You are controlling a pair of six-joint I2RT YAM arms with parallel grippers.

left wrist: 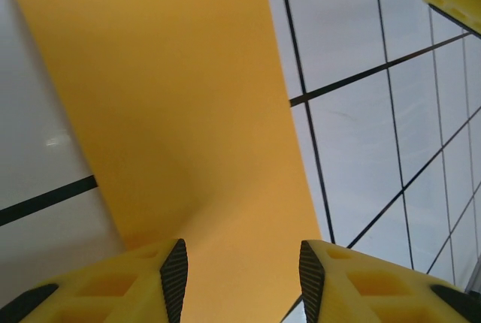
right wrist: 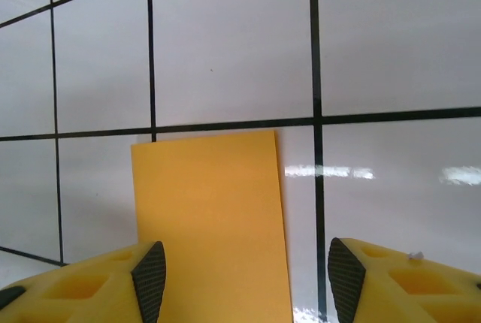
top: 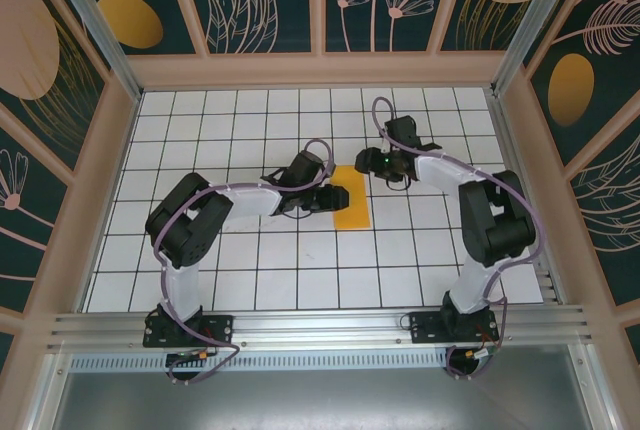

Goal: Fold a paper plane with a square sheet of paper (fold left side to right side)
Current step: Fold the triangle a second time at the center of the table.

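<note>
Top external view: square sheet of paper (top: 352,202), thin, matte, bright orange, now a narrow upright rectangle at frame centre. It lies on the table (top: 250,120), whose glossy white tiles are ruled by black grid lines.

- Left gripper (top: 322,190): at the paper's left edge.
- Right gripper (top: 366,163): over the paper's upper right corner.

Left wrist view: moulded yellow fingers (left wrist: 135,293) with hollow pockets and black ribbed pads, jaws spread and pinching nothing. The orange surface runs up between them toward the upper left, smooth, with a soft swell at lower left.

Right wrist view: matching jaws, spread, flank the paper at the lower frame. The paper is flat with crisp straight edges and square corners, and its top edge sits just beneath a grid line.
</note>
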